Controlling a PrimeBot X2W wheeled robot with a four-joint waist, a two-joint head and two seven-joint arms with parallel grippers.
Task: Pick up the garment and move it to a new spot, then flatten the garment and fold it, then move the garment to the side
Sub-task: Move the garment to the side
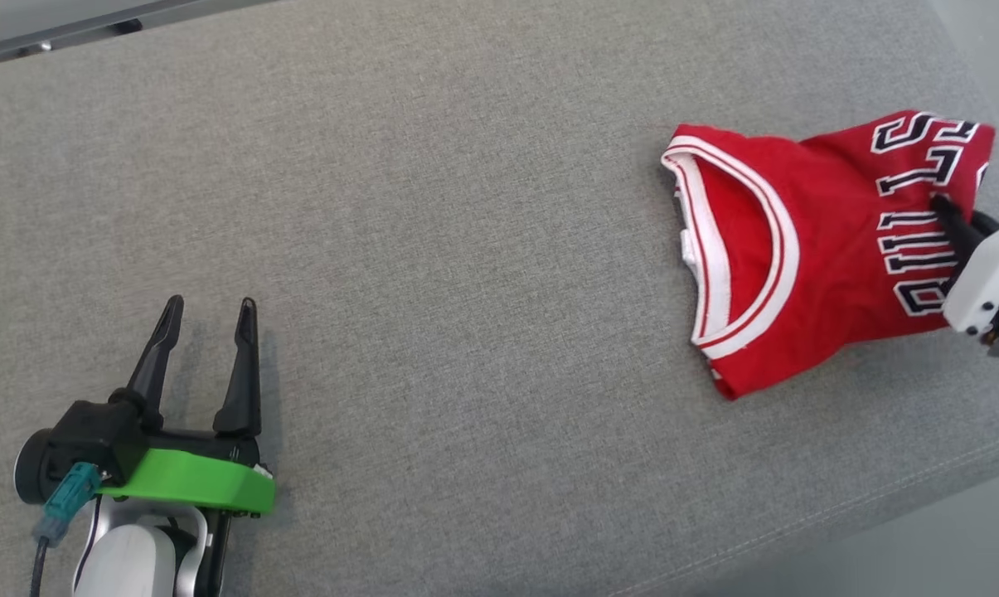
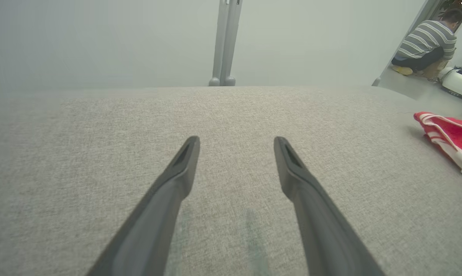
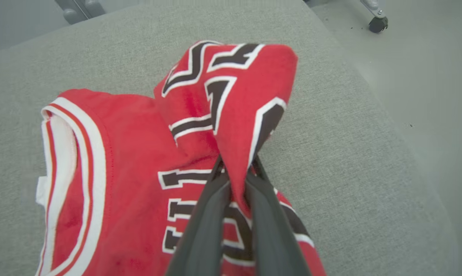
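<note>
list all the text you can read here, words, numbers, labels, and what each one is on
"BULLS": black letters edged in white across the red garment, running sideways in the head view, its first letter partly covered at the right pincer.
Small white label beside the striped neck trim: too small to read.
Nothing else is readable.

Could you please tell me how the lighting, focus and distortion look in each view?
Head view: soft even light, faint shadow beside the left pincer, garment sharp. Left wrist view: wide-angle lens bows the far edge of the grey cushion; background hazy. Right wrist view: right pincer blurred close up, lettering clearer.
</note>
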